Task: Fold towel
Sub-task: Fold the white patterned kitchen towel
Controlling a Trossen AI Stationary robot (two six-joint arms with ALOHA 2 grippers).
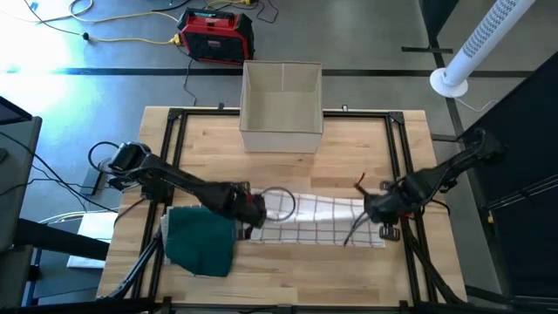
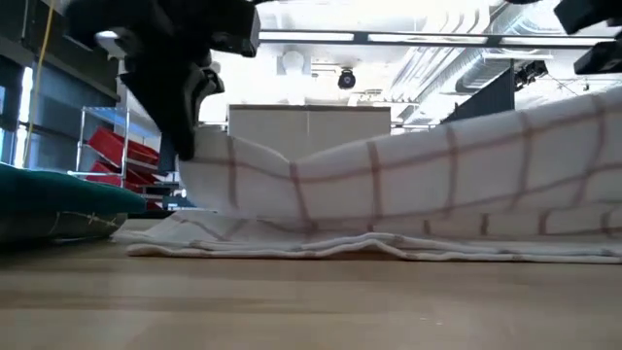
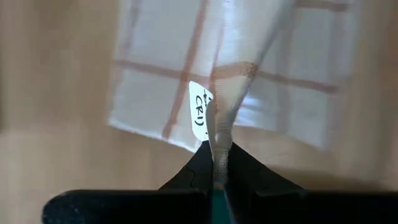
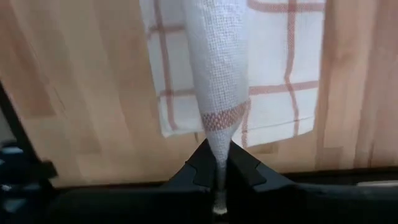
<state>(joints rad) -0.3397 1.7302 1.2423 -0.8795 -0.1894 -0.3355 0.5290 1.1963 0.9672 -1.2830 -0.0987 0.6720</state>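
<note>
Mid-fold at the wooden table (image 1: pixel 288 270): I hold the checked towel (image 1: pixel 309 216) by both ends, its long axis running across the bench from my left gripper (image 1: pixel 251 212) to my right gripper (image 1: pixel 377 212). Left fingers are clenched on a pinch of cloth beside the white label (image 3: pixel 199 115); right fingers are clenched on a gathered corner at the opposite end. Seen from table height, the lifted edge arcs above the half lying flat on the wood. The free layer lies straight ahead of both grips, so the fold likely turns on carrying both ends together. A green cloth (image 1: pixel 200 242) sits just beside my left gripper, and a box (image 1: pixel 281 105) stands behind
</note>
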